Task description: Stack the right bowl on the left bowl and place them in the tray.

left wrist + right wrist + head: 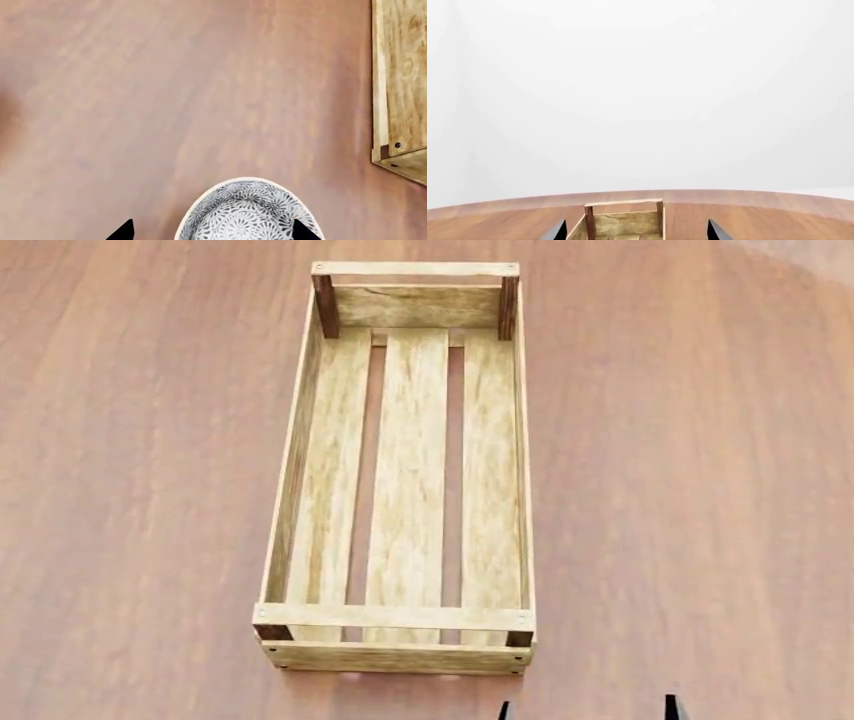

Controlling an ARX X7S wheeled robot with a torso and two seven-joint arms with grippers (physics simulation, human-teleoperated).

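A single white bowl (243,212) with a grey leaf pattern sits on the table in the left wrist view, cut off by the frame edge. I cannot tell whether it is the left or the right bowl. My left gripper (213,232) is open over it. One fingertip (303,231) shows in front of the bowl's inside and the other stands off to the side over bare table. The tray (400,618), a long light-wood slatted crate, lies empty in the middle of the head view. My right gripper (587,710) is open and empty just past the tray's near right corner.
A corner of the tray (393,150) lies close beside the bowl in the left wrist view. The right wrist view looks level along the round brown table (760,215) past the tray's far end (624,220) to a white backdrop. No bowl appears in the head view.
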